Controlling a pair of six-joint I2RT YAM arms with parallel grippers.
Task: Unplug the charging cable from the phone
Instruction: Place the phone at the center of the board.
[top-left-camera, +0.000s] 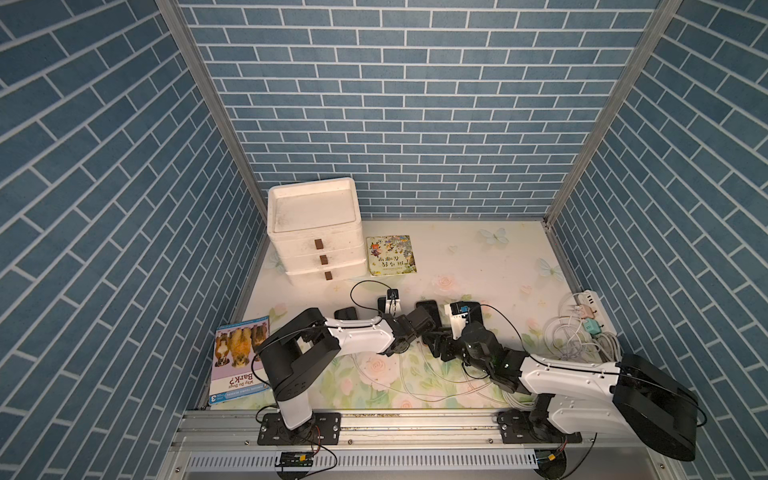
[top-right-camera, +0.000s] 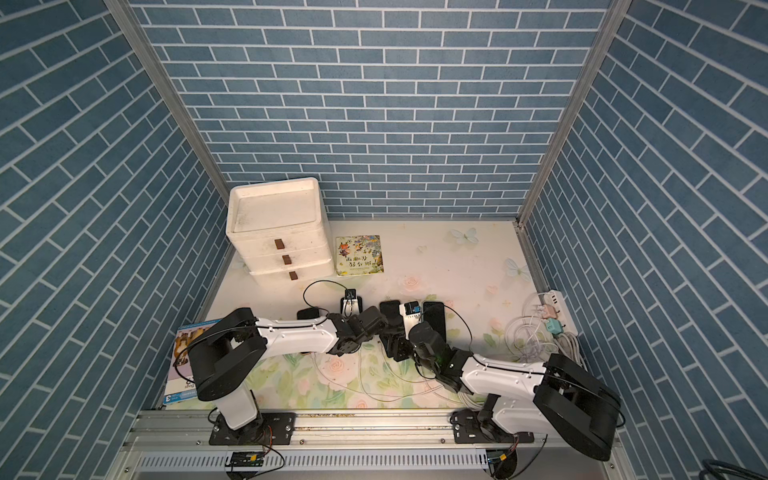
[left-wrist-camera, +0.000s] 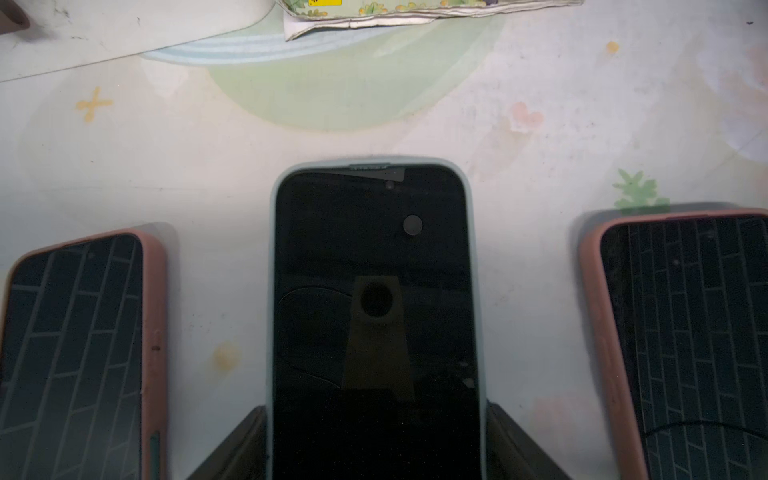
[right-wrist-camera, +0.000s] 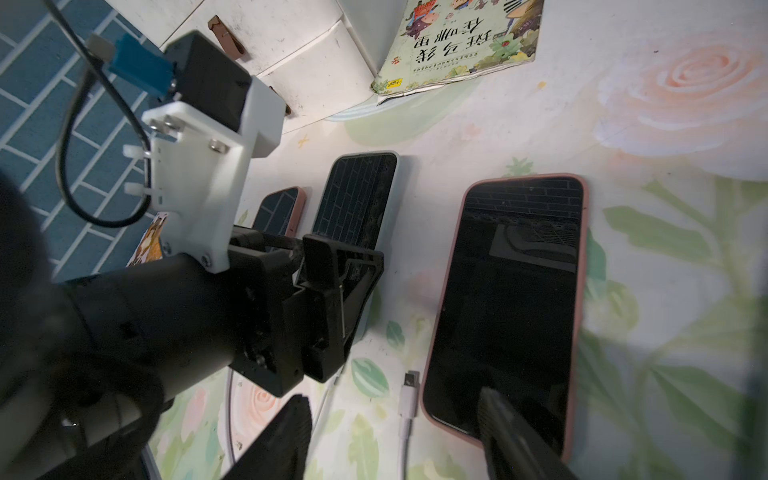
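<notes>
Left tool (left-wrist-camera: 376, 407) clasps the middle phone (left-wrist-camera: 374, 291) across its width, its long axis pointing away. Right tool (right-wrist-camera: 392, 392), released, straddles the loose cable plug (right-wrist-camera: 409, 401) on the worktop (right-wrist-camera: 665, 249), just beside the pink-cased phone (right-wrist-camera: 511, 299).

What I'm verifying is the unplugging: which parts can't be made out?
Pale-cased middle phone, port end: cut off at left wrist view's edge; behind black left hand in right wrist view; under left arm in both top views.
White charging cable, far end: runs off right wrist frame.
</notes>
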